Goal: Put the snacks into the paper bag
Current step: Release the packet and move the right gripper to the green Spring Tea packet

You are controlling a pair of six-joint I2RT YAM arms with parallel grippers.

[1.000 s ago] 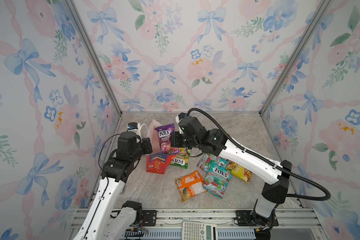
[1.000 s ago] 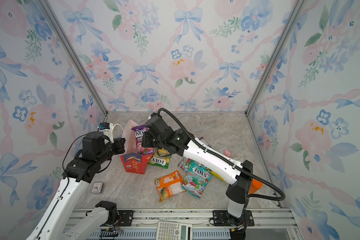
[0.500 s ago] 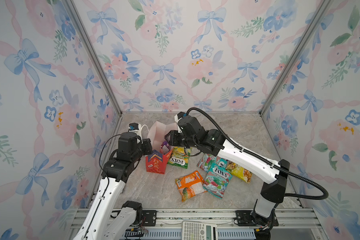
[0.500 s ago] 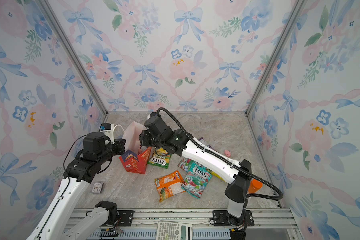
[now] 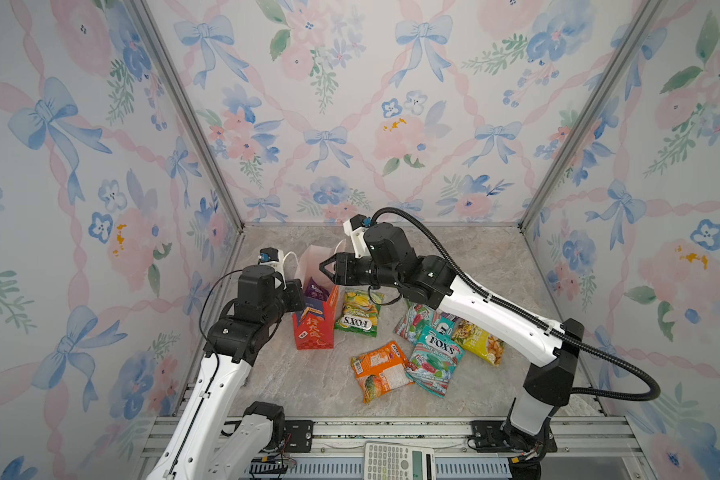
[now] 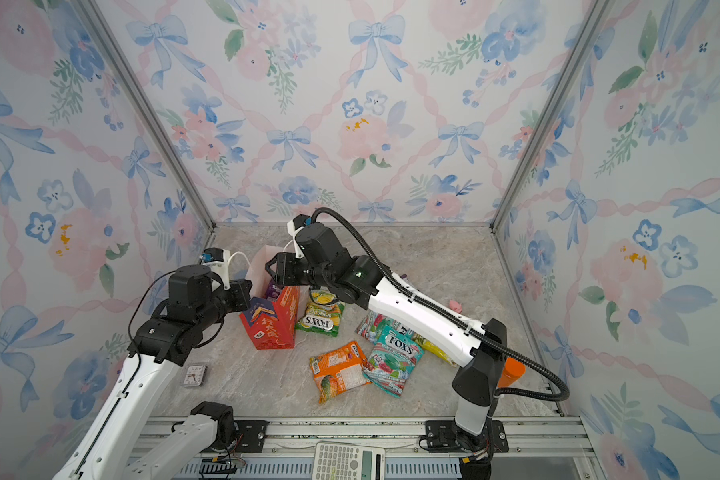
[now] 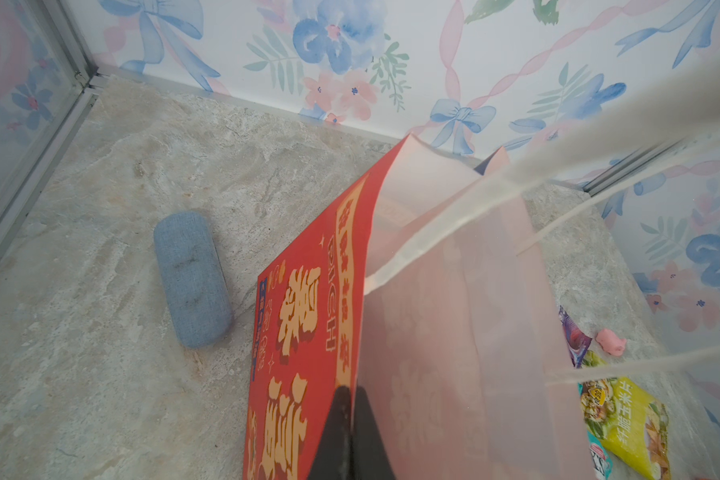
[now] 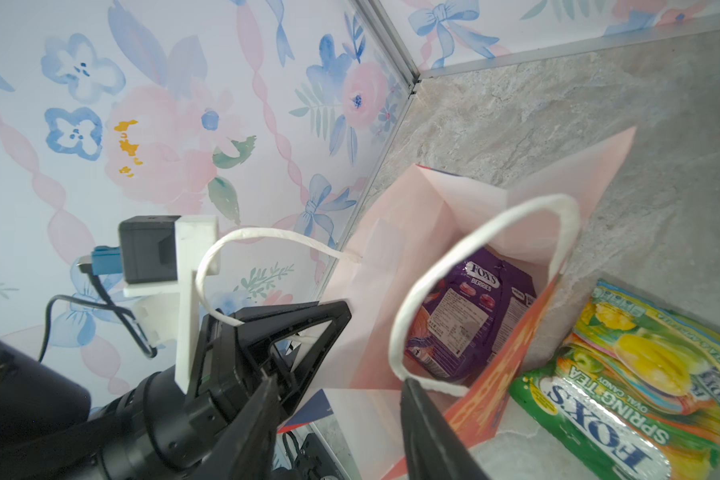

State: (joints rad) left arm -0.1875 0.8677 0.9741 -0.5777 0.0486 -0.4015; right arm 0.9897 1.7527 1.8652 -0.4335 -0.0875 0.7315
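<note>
Red paper with gold characters is catching the eye first: the paper bag (image 5: 313, 328) is standing upright on the marbled tabletop (image 5: 308, 386), its mouth gaping and its inside white. The left gripper (image 7: 347, 392) is pinching the bag's rim, its fingers pressed together on the paper wall, as the left wrist view shows. The right gripper (image 5: 324, 266) is hovering just above the bag's mouth with its jaws spread and nothing between them. In the right wrist view one fingertip is sitting close to a white rope handle (image 8: 474, 249); whether they are touching I cannot tell. A purple FOX'S packet (image 8: 470, 316) is lying inside the bag, down at the bottom. Just beside the bag, on the right arm's side, a green Spring Tea packet (image 5: 356, 313) is lying flat on the tabletop. Farther from the bag on that same side, an orange packet (image 5: 381, 370), a teal Mint Blossom packet (image 5: 433, 357) and a yellow packet (image 5: 481, 343) are lying in a loose cluster with another teal packet (image 5: 412, 320). A grey-blue fabric case (image 7: 190, 278) is lying apart from the bag, off its red printed face.
</note>
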